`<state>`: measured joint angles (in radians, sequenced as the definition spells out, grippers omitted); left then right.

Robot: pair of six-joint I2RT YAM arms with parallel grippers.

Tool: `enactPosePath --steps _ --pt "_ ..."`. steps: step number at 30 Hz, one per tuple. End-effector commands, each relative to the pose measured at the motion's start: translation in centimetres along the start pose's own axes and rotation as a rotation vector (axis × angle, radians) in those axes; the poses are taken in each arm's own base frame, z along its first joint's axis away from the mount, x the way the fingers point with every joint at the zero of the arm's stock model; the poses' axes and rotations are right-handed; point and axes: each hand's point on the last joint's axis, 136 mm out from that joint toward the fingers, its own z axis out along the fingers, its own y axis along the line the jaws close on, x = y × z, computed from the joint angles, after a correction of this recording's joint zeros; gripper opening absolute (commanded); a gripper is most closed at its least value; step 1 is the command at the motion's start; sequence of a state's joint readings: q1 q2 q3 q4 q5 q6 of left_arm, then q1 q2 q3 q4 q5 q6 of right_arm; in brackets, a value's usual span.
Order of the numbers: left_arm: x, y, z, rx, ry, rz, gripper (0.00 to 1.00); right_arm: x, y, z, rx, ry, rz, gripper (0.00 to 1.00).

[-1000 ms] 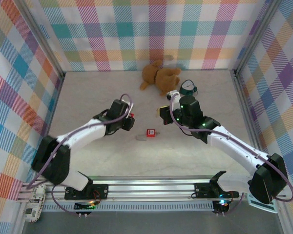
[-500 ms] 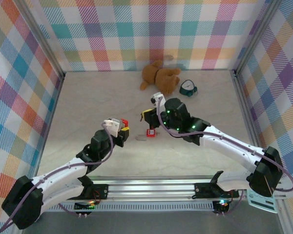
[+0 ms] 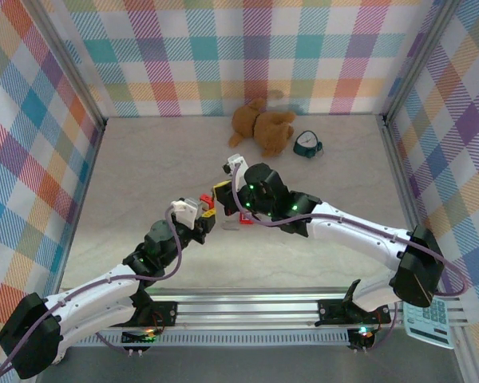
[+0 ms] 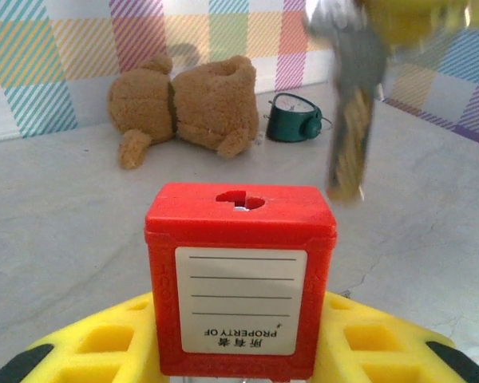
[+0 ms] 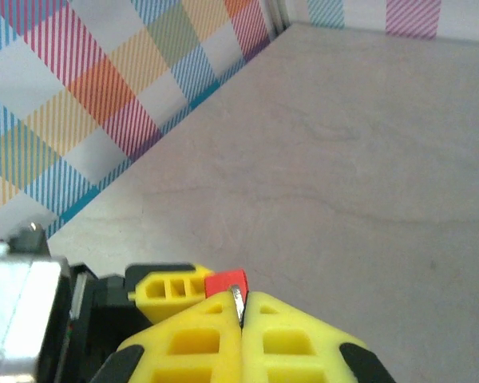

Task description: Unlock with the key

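Observation:
My left gripper [image 4: 239,351] is shut on a red padlock [image 4: 239,275], held upright with its keyhole face up and a white label toward the camera. From above, this padlock [image 3: 208,203] sits at the left gripper [image 3: 205,214] over the table's middle. The right gripper [image 5: 241,319] is shut on the small silvery key [image 5: 239,304], whose edge shows between the yellow fingertips [image 5: 199,335]. In the left wrist view the key [image 4: 351,120] hangs blurred, up and to the right of the keyhole, apart from it. The right gripper [image 3: 221,194] is just right of the padlock.
A second red padlock [image 3: 246,216] lies on the table below the right wrist. A brown teddy bear [image 3: 259,128] and a dark green clock [image 3: 307,144] lie at the back. A calculator [image 3: 427,323] rests at the near right corner.
The left arm has drawn back and turned, lifting the red padlock. The right gripper has moved left and nearer with the key, closing on the padlock.

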<state>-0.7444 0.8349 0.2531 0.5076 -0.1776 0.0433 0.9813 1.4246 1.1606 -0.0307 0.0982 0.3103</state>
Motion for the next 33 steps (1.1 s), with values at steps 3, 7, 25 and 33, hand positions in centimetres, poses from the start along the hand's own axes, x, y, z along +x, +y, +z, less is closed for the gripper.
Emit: enactPosePath --steps 3,7,25,33 --pt "-1.0 -0.2 -0.3 -0.001 -0.061 0.024 0.24 -3.2 0.7 -0.7 0.011 -0.07 -0.065 0.0" --pt "-1.1 -0.4 -0.3 0.009 -0.065 0.027 0.24 -2.7 1.0 0.3 -0.008 -0.05 -0.039 0.0" --pt "-1.9 -0.7 -0.7 0.014 -0.091 0.047 0.22 0.4 0.0 1.6 0.007 0.023 -0.006 0.0" --pt "-1.2 -0.4 -0.8 0.002 -0.099 0.035 0.21 1.9 0.0 0.6 -0.018 0.039 0.045 0.0"
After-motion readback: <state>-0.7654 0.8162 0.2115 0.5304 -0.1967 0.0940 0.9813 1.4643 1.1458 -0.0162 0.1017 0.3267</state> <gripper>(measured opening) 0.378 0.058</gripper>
